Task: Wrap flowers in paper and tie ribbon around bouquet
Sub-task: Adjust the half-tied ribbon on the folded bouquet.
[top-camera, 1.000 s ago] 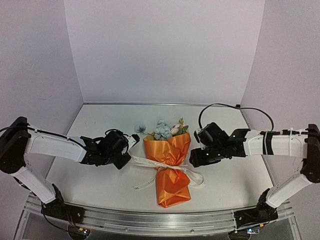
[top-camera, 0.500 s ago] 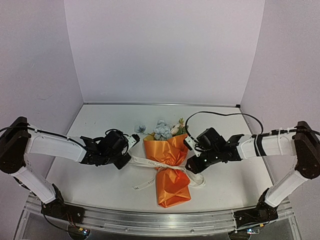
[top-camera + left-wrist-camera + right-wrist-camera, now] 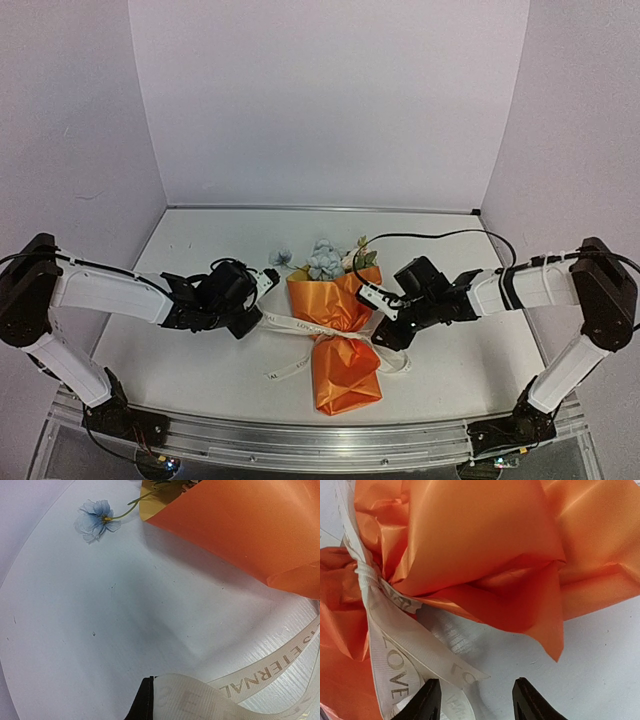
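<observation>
Right wrist: right end effector [image 3: 476, 692] released, ribbon [image 3: 395, 650] tail between its fingers, just right of bouquet [image 3: 470, 545] waist. Bouquet lies mid-counter [image 3: 200, 250], blooms far. Left end effector [image 3: 250, 305] clenched on ribbon's left end.

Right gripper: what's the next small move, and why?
Probably lower a touch and close on the ribbon. The right gripper is open, and the ribbon's loose tail lies partly between its fingers, just below the pinched orange paper. The left gripper is shut on the other end, so a second grip would let the arms tie it.
</observation>
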Available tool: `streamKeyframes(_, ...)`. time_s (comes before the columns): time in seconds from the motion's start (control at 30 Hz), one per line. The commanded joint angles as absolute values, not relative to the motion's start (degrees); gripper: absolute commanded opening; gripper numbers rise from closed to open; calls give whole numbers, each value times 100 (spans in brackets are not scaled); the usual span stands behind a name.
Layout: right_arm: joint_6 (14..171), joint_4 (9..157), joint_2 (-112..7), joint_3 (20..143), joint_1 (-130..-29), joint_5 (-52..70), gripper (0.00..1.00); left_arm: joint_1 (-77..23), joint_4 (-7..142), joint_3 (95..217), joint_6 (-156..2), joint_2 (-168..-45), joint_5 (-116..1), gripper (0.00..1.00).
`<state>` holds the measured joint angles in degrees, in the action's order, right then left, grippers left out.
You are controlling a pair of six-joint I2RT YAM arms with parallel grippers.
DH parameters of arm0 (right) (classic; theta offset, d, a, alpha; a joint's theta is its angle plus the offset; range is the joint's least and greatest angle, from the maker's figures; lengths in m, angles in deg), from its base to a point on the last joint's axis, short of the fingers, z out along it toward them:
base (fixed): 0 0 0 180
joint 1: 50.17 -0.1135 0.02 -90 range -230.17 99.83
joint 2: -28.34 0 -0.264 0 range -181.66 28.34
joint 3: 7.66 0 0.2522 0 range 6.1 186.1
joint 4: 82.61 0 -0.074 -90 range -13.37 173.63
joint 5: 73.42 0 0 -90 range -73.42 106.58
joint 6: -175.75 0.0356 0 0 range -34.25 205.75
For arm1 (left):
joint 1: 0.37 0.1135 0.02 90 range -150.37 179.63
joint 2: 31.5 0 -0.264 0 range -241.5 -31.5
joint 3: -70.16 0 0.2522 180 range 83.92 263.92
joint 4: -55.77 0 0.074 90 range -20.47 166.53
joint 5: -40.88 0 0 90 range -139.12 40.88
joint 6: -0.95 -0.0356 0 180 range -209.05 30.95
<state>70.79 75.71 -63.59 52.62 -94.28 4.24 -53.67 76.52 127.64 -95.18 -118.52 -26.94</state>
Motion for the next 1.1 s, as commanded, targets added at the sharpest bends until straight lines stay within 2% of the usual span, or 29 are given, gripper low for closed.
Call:
streamKeyframes(0.0, 6657, 7855, -6490, 5389, -9424, 396, 49, -5337, 7585, 12933, -9590, -11889, -2697, 0)
streamKeyframes(0.23, 6466, 8070, -6679, 5515, -9595, 575, 48, -5337, 7607, 13009, -9585, -11975, -2714, 0)
streamKeyframes(0.47, 6461, 8113, -6686, 5587, -9742, 716, 42, -5224, 7612, 13106, -9494, -12036, -2787, 0)
streamKeyframes(0.6, 6548, 8107, -6681, 5635, -9846, 641, 28, -5094, 7591, 13137, -9458, -12018, -2886, 0)
streamKeyframes(0.73, 6723, 7986, -6664, 5713, -9980, 558, 2, -4905, 7568, 13181, -9401, -12012, -2975, 0)
streamKeyframes(0.77, 6773, 7939, -6652, 5743, -10033, 543, 0, -4866, 7562, 13192, -9390, -12012, -2999, 0)
streamKeyframes(0.9, 7025, 7772, -6666, 5930, -10239, 647, 0, -4819, 7584, 13290, -9349, -12007, -3192, 9)
streamKeyframes(1.07, 7582, 7499, -6681, 6108, -10256, 1510, 0, -4878, 7748, 13421, -9001, -11751, -3834, 32)
